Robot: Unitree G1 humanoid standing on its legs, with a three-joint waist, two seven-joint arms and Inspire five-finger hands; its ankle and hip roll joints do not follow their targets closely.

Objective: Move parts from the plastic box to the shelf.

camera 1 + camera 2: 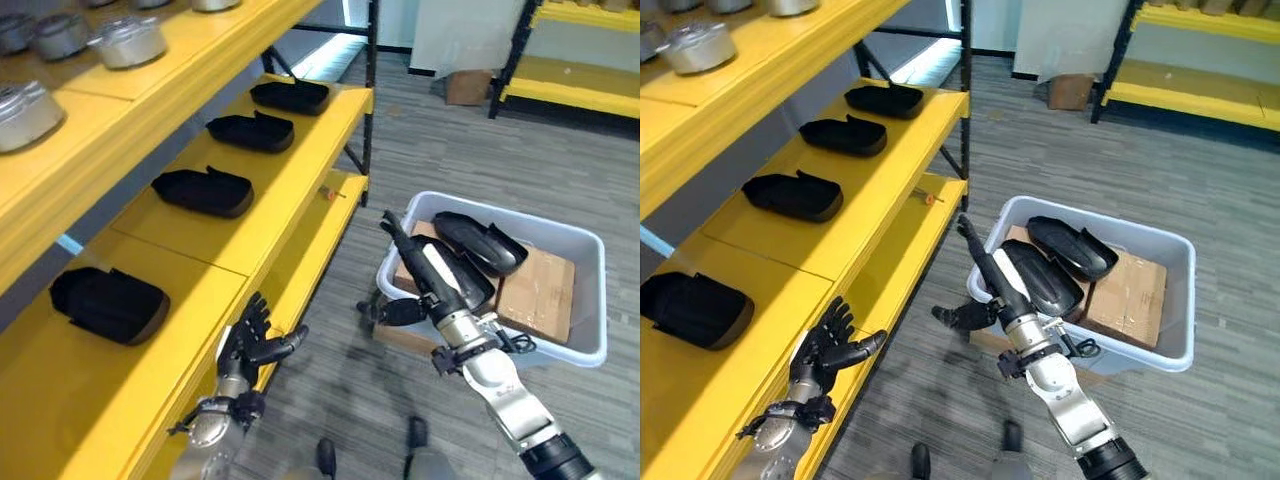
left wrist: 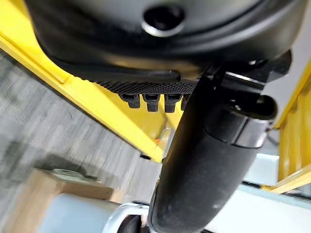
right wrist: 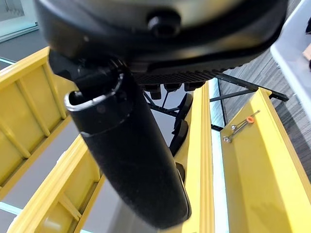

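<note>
Left eye view: unlabelled plastic box (image 1: 588,300)

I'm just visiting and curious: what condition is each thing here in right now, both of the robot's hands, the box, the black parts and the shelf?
Right hand: open, held up beside the box, empty.
Left hand: open, fingers spread by the shelf edge, empty.
Plastic box: on the floor, uncovered, holding black parts and cardboard.
Black parts in the box: lying loose on the cardboard.
Shelf: four black parts lying in a row.

Four black moulded parts (image 1: 202,191) are set in a row along the yellow shelf (image 1: 300,170). Two more black parts are seen tilted on cardboard in the pale plastic box (image 1: 590,300) on the floor.
</note>
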